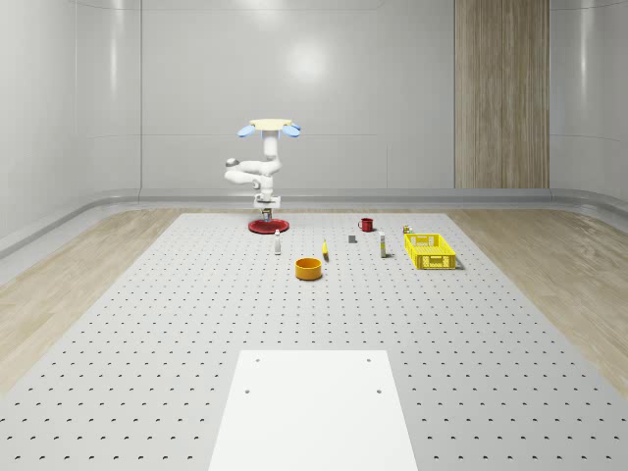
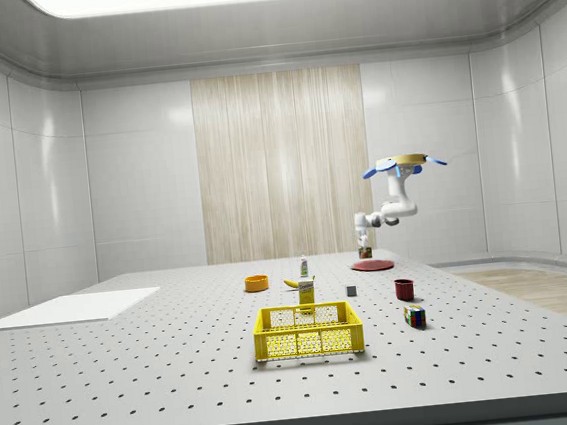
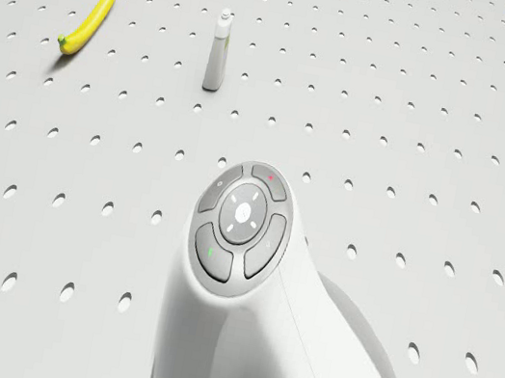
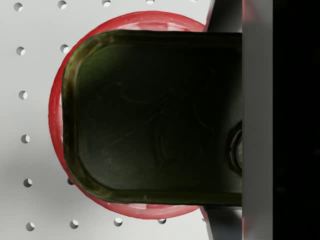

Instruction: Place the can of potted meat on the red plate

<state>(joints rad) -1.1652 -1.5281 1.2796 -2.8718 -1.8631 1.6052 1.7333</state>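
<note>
The drone (image 1: 268, 128) hovers over the far end of the perforated table, above the red plate (image 1: 265, 227). Its white arm folds down, and the gripper (image 1: 266, 208) hangs just above the plate, shut on the can of potted meat (image 1: 266, 215). In the side view the can (image 2: 366, 252) sits right over the plate (image 2: 372, 264); I cannot tell whether they touch. In the wrist view the can's dark rounded top (image 4: 155, 120) covers most of the plate (image 4: 55, 100), with one finger (image 4: 257, 120) against its side.
Nearer on the table stand a small bottle (image 1: 278, 242), a banana (image 1: 325, 250), an orange bowl (image 1: 309, 268), a red mug (image 1: 366, 225) and a yellow crate (image 1: 430, 250). A white panel (image 1: 312, 412) lies at the near edge.
</note>
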